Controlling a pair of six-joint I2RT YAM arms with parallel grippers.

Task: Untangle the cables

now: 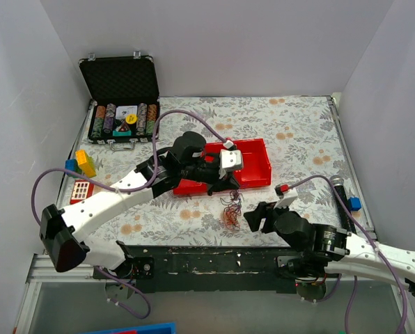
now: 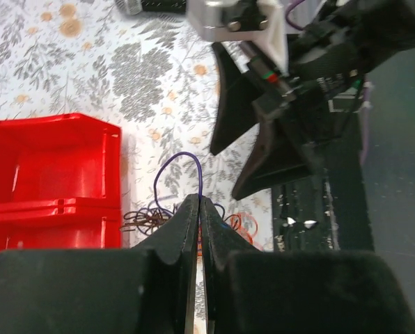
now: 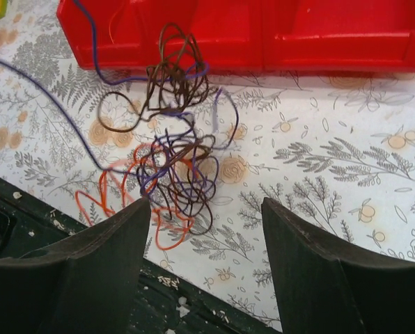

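The cables [image 1: 230, 211] are a small tangle of thin brown, purple and orange wires hanging from my left gripper above the floral cloth, just in front of the red tray [image 1: 253, 170]. My left gripper [image 1: 226, 186] hangs over them. In the left wrist view it [image 2: 199, 202] is shut on a thin purple wire [image 2: 186, 156] that loops up from the bunch [image 2: 146, 221]. My right gripper [image 1: 257, 217] is open just right of the tangle. In the right wrist view its jaws [image 3: 206, 203] stand wide apart, with the tangle [image 3: 174, 167] just ahead of the left finger.
The red tray [image 3: 319, 35] lies right behind the wires. An open poker chip case [image 1: 122, 118] stands at the back left, with yellow and blue blocks [image 1: 84, 163] near it. A blue block [image 1: 354, 203] lies at the right. The dark table edge [image 3: 68, 243] is close in front.
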